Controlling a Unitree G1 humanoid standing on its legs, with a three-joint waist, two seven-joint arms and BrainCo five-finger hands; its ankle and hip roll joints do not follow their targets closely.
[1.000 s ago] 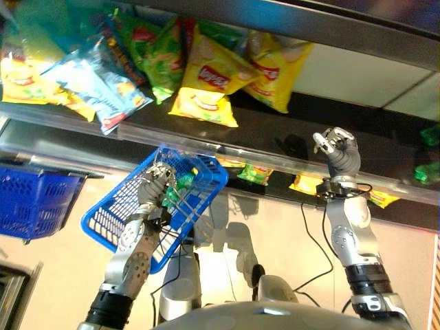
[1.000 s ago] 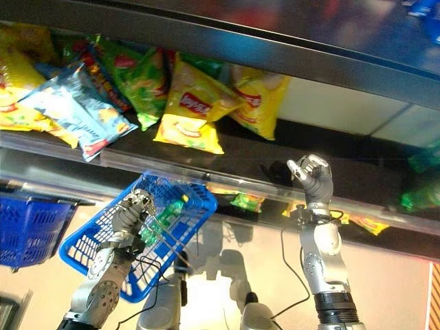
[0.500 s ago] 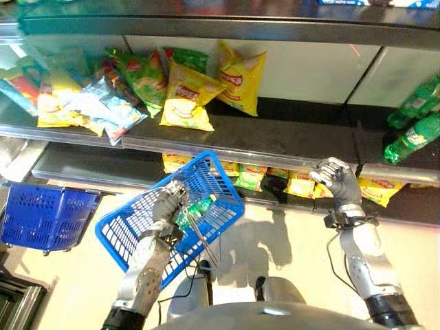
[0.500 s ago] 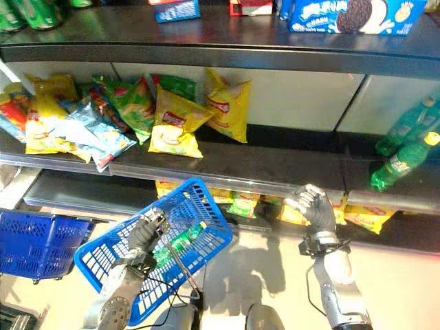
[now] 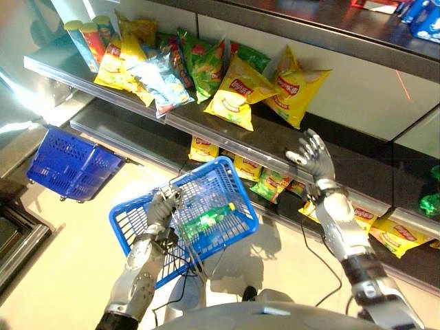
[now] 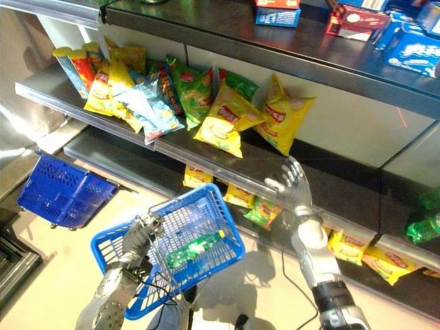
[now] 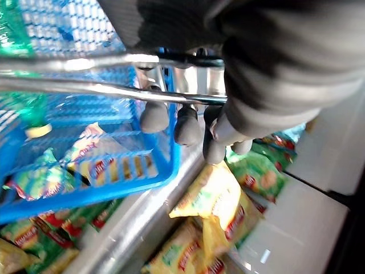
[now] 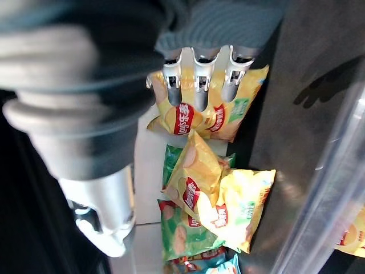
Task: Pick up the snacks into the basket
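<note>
1. My left hand (image 5: pixel 162 206) is clamped on the blue basket's (image 5: pixel 227 187) wire handle.
2. My right hand (image 5: pixel 311 155), fingers spread and empty, hovers just beside the yellow chip bags (image 5: pixel 297 88) on the middle shelf (image 5: pixel 261 137).
3. Bags look light, crinkly and slippery; I'd pinch the top seam.

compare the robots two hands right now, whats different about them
The left hand is shut: its fingers curl round the metal handle of the blue basket, holding it low in front of the shelves. The right hand is open, fingers spread and holding nothing, raised over the dark shelf near the yellow chip bags. The left hand carries a load; the right touches nothing. Both have silver fingers with dark tips.
</note>
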